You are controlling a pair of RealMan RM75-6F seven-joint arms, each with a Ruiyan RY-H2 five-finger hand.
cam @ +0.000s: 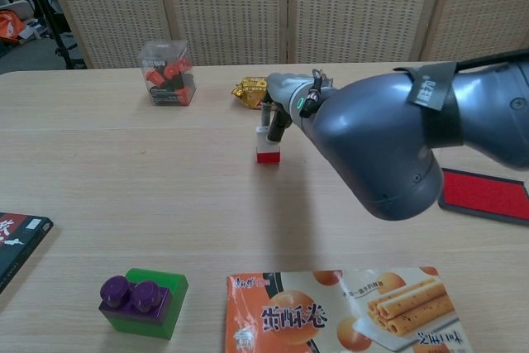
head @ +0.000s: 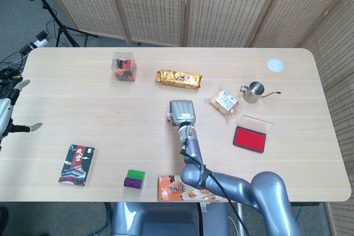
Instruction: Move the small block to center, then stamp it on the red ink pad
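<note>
Near the table's middle, one right hand (cam: 281, 105) grips one small block (cam: 267, 148).

small block (cam: 267, 145) mid-table under right hand (head: 181, 114), ink pad (head: 250, 137) to its right

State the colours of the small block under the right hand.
The small block is white on top with a red base, clearest in the chest view.

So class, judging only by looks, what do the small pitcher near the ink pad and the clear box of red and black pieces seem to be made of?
The small silver pitcher looks like polished metal: grey sheen, thin handle. The clear box seems to be glossy rigid plastic, since its red and black contents show through its walls.
</note>
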